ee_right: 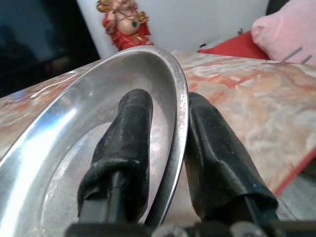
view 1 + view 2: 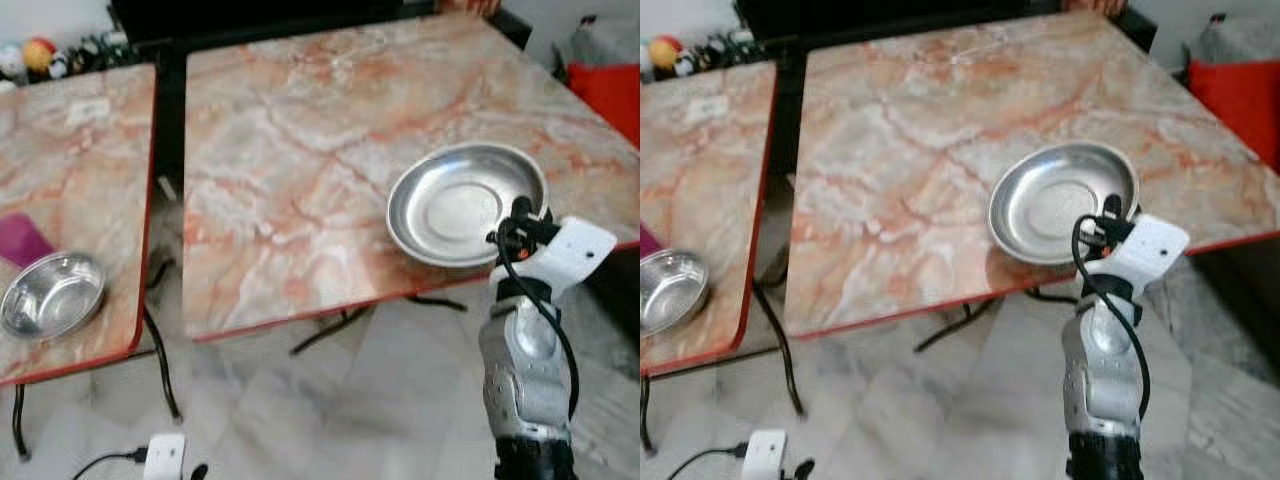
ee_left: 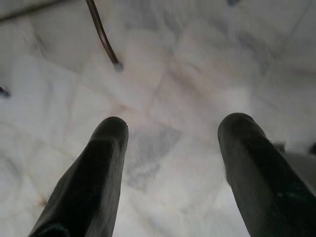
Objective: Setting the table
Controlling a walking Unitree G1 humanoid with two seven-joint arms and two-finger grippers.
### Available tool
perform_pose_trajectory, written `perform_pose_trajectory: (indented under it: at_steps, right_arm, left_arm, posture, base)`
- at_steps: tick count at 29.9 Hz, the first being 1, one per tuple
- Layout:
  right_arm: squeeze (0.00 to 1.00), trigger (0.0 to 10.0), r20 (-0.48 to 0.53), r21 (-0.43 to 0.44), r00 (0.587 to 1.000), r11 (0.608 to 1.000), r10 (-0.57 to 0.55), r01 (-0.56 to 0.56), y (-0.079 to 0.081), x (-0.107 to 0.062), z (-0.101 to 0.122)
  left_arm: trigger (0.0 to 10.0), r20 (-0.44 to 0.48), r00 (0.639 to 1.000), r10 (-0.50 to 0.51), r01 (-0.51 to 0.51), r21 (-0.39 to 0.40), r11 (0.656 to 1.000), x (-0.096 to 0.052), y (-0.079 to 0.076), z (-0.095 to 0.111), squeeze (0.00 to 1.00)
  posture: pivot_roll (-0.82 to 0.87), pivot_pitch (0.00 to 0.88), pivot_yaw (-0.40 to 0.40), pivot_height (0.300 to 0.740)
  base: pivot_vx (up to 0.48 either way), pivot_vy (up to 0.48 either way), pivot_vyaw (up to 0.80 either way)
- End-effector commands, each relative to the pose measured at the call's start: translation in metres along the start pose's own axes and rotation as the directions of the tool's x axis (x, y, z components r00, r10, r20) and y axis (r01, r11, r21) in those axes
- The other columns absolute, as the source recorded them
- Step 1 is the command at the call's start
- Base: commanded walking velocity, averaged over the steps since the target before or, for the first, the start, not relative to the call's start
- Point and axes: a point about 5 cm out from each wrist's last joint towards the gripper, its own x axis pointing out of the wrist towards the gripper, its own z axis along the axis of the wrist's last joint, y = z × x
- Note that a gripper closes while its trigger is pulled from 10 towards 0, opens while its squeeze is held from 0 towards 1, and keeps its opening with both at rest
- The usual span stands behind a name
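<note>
**Plate Gripped at Near Rim, Right Arm**

With its 2 black fingers pinched across the near rim, 1 inside and 1 outside, the right gripper (image 1: 165,163) holds the round shallow steel plate (image 2: 467,203) at the orange marble table (image 2: 300,150) front edge. Placement space lies farther ahead. Left gripper (image 3: 173,148) hangs spread, empty, above floor.

I am operating in a home dining area. Indicators: two marble-patterned tables (image 2: 300,130) with red edging on thin black metal legs, a pale marble tile floor (image 2: 330,410), a steel plate (image 2: 465,202), a steel bowl (image 2: 52,293), a red figurine (image 1: 123,22), and toys (image 2: 40,55) along the wall.
</note>
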Motion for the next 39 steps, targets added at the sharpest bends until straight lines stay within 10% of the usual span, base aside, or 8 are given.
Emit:
perform_pose_trajectory:
  at_steps: [1,17,37,38,39]
  right_arm:
    - [0.00,10.0,0.012,-0.003,0.999,0.999,-0.035,0.035,-0.007,0.002,0.002]
    - [0.00,10.0,-0.132,0.177,0.978,0.966,-0.164,0.186,-0.020,-0.004,-0.017]
    - [0.00,10.0,-0.252,0.159,0.934,0.941,-0.254,0.299,-0.041,0.008,-0.050]
    - [0.90,10.0,-0.250,0.162,0.934,0.940,-0.256,0.301,-0.041,0.008,-0.051]
    - [0.97,10.0,-0.250,0.165,0.933,0.938,-0.258,0.304,-0.041,0.008,-0.052]
  left_arm:
    - [10.0,-0.048,0.999,-0.012,0.012,0.003,1.000,-0.004,-0.003,-0.014,0.00]
    - [10.0,-0.045,0.999,-0.023,0.023,0.003,1.000,-0.004,-0.007,-0.014,0.00]
    - [10.0,-0.031,0.999,-0.026,0.026,0.011,1.000,-0.004,-0.006,-0.011,0.00]
    - [10.0,-0.031,0.999,-0.026,0.027,0.011,1.000,-0.004,-0.006,-0.011,0.00]
    - [10.0,-0.031,0.999,-0.027,0.027,0.012,1.000,-0.004,-0.005,-0.011,0.00]
  posture:
    - [-0.12,0.146,0.054,0.740]
    - [-0.12,0.146,0.055,0.740]
    - [-0.11,0.154,0.059,0.740]
    - [-0.11,0.155,0.060,0.740]
    - [-0.11,0.156,0.061,0.740]
  base:
    - [0.000,0.000,0.00]
    - [0.000,0.000,0.00]
    - [0.000,0.000,0.00]
    - [0.000,0.000,0.00]
    - [0.000,0.000,0.00]
